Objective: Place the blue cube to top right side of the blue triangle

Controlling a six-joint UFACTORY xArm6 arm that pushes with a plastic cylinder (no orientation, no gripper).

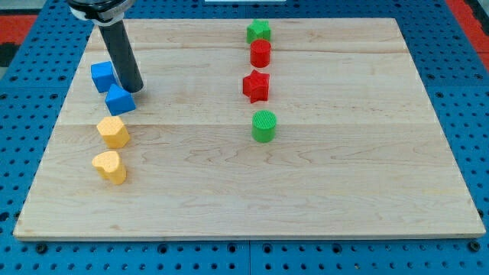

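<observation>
Claw: there is none to report on; the arm is ending in a plain dark rod, open to nothing and holding nothing, its tip [134,91] resting on the table [351,168].
Blue cube: the blue cube [102,76] is sitting just to the view's left of the tip and a little above it, close to the table's left edge.
Blue triangle: the blue triangle [119,100] is lying just below and to the view's left of the tip, seemingly touching the cube's lower corner.
Wrong side: the tip is standing roughly where the cube ought to end up, so I judge it is needing to get round to the cube's far side first.
Risk of a knock: in swinging round so tightly, the rod is likely to be clipping the triangle and shifting the very landmark.
Risk of dragging: with the two blue pieces this close, a push on the cube may be carrying the triangle along.
Risk at the edge: any shove towards the view's left is sending the cube towards the table's rim.
Risk of slipping: an off-centre push may be spinning the cube off the tip.
Bystanders: the yellow blocks [113,131] below the tip are lying nearest any stray sweep.
</observation>
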